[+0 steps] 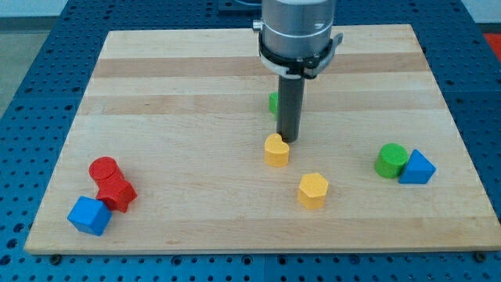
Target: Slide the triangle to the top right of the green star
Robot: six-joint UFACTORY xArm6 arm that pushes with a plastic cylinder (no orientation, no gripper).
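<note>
**Blue triangle not yet engaged; tip stationed at centre of surface**

Blue in colour, the triangle (416,168) lies near the view's right edge of the wooden surface (156,94), touching a green cylinder (391,160) on its left. The green star (273,102) sits near the centre, mostly hidden behind the rod, so its shape cannot be confirmed. The arm carries no hand; nothing is grasped. The rod's tip (284,141) rests just above a yellow heart (275,150), directly below the green star and well apart from the triangle.

Judged step: approach, with no contact made on the triangle. The next move calls for bringing the tip round to the triangle's lower right side, then pushing it up and leftward without dragging the green cylinder along.

Other items: a yellow hexagon (312,189) below centre; a red cylinder (103,169), a red block (117,193) and a blue cube (88,215) at lower left.
</note>
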